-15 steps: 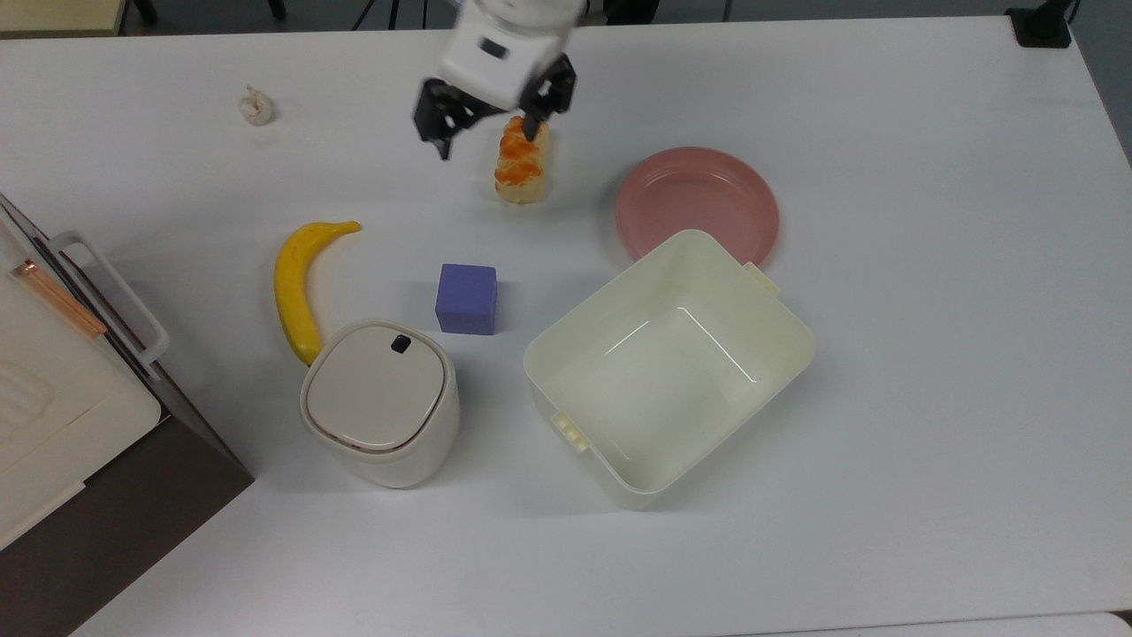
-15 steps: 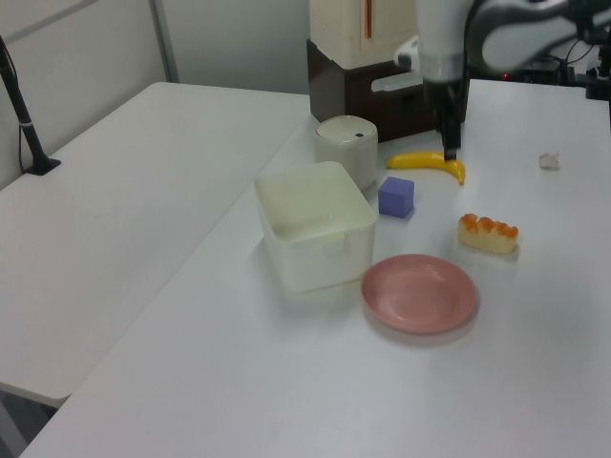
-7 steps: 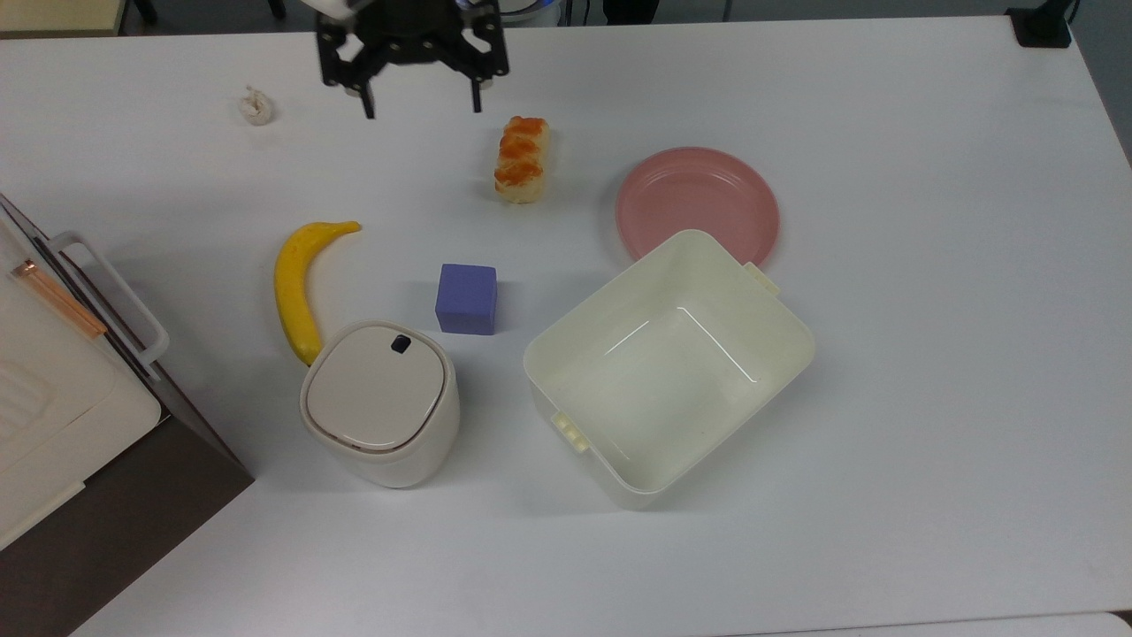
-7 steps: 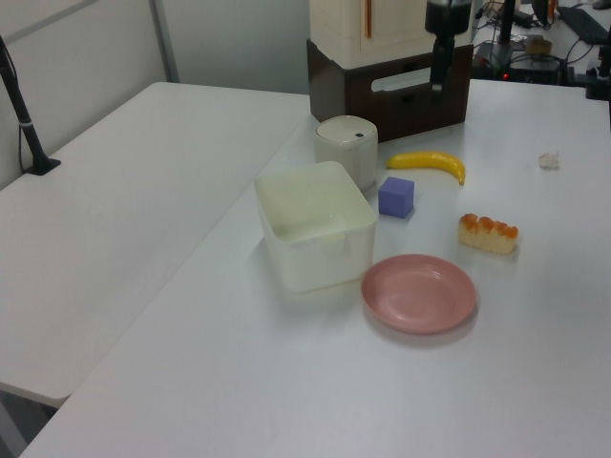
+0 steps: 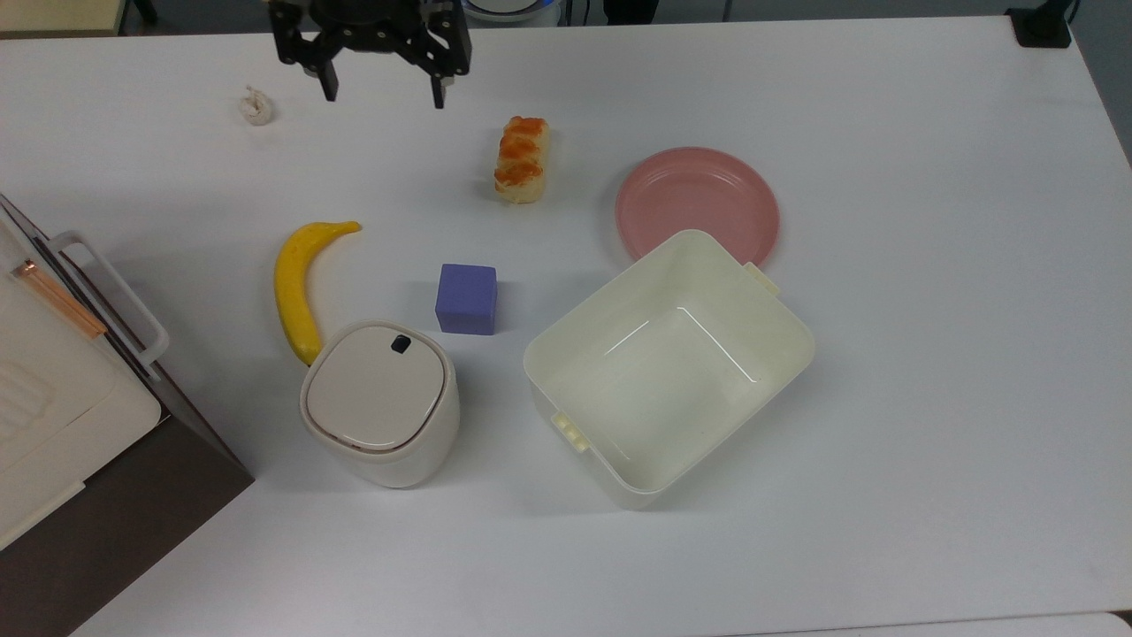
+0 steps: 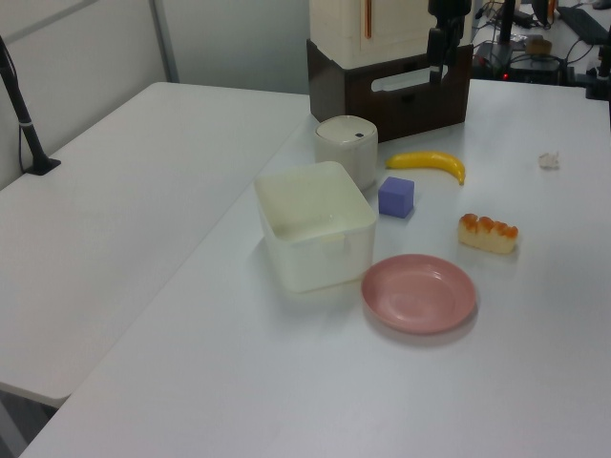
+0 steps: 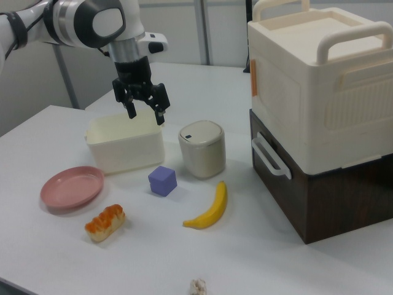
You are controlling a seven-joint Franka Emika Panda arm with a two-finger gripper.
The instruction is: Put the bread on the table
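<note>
The bread (image 5: pixel 522 159) (image 6: pixel 488 234) (image 7: pixel 105 222), a small pale bun with orange-brown glaze, lies flat on the white table (image 5: pixel 884 398) (image 6: pixel 286 382) (image 7: pixel 276 258), free of any hold. My gripper (image 5: pixel 385 93) (image 7: pixel 146 115) (image 6: pixel 437 69) hangs open and empty, well above the tabletop. In the top view it is up and to the left of the bread, near the far edge. In the right view it hovers in front of the cream tub.
A pink plate (image 5: pixel 697 203) sits beside the bread, with a cream tub (image 5: pixel 668 367) touching its rim. A purple cube (image 5: pixel 466 298), a banana (image 5: pixel 296 287), a lidded bin (image 5: pixel 380 402), a white crumpled scrap (image 5: pixel 256 106) and a cream-and-brown box (image 7: pixel 319 123) also stand here.
The open gripper has lifted off from beside the bread and moved to the top view's left and toward the far edge. The bread stays where it lay.
</note>
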